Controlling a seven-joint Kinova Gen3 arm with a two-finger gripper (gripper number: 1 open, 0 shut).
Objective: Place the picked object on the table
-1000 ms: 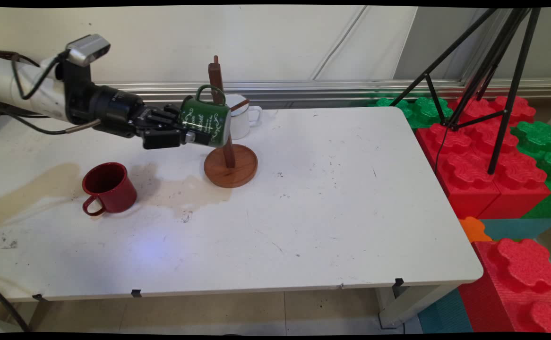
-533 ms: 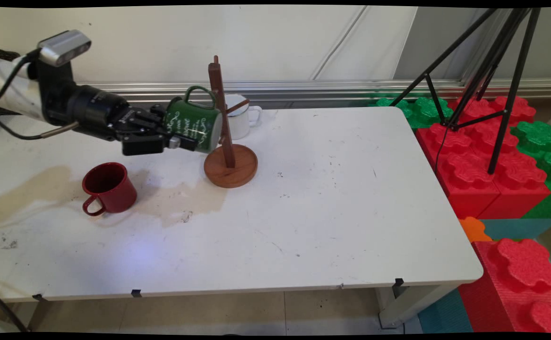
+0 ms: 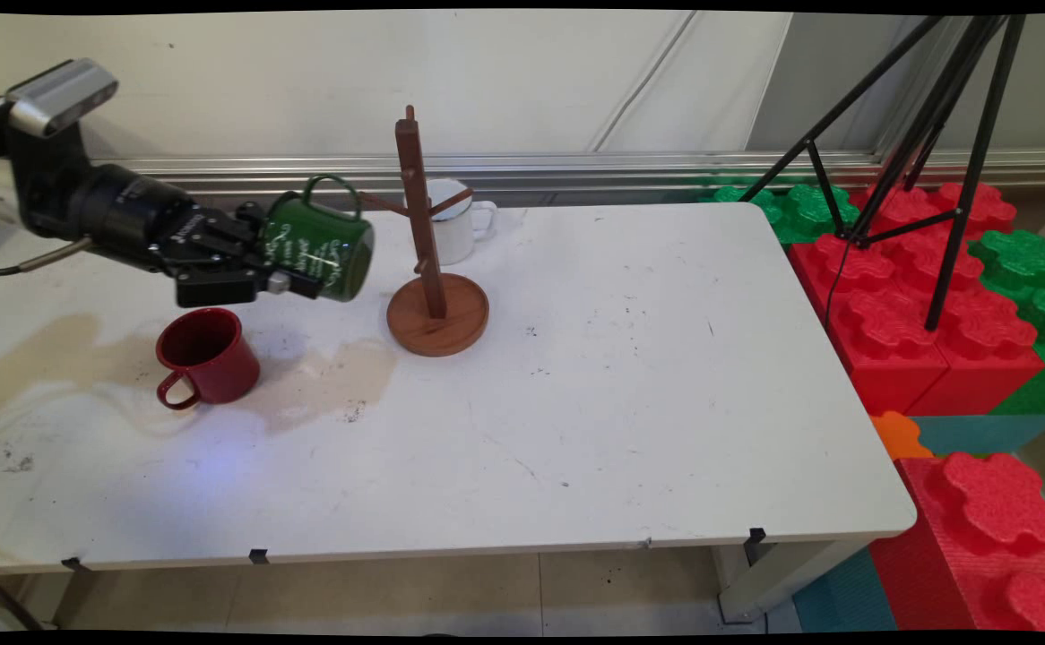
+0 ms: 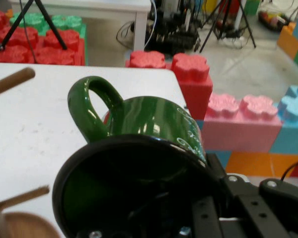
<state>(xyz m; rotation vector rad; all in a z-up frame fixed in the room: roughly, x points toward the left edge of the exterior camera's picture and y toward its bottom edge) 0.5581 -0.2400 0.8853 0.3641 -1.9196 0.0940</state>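
The gripper [image 3: 282, 276] is seen closed on the rim of a green mug [image 3: 321, 255], with the jaws drawn in narrow against the mug's wall. The mug is held clear of the white table [image 3: 621, 403], lying on its side. In the main view its handle is turned to twelve o'clock and its base to three o'clock. In the hand view, the green mug [image 4: 154, 124] is shown with its dark mouth turned toward the gripper [image 4: 208, 213] and its handle loop standing free above.

A wooden mug tree [image 3: 424, 224] is found at three o'clock of the held mug, near it but apart; no peg is touched by the handle. A white mug [image 3: 455, 228] is partly hidden behind the tree's post, at one o'clock of the tree's round base. A red mug [image 3: 209, 354] is stood upright on the table at seven o'clock of the gripper, below it and untouched. A tan shadow [image 3: 334, 381] is spread over the tabletop between the red mug and the tree's base. Red and green foam blocks [image 3: 917, 322] and a black tripod [image 3: 944, 134] are seen beyond the table's edge at three o'clock
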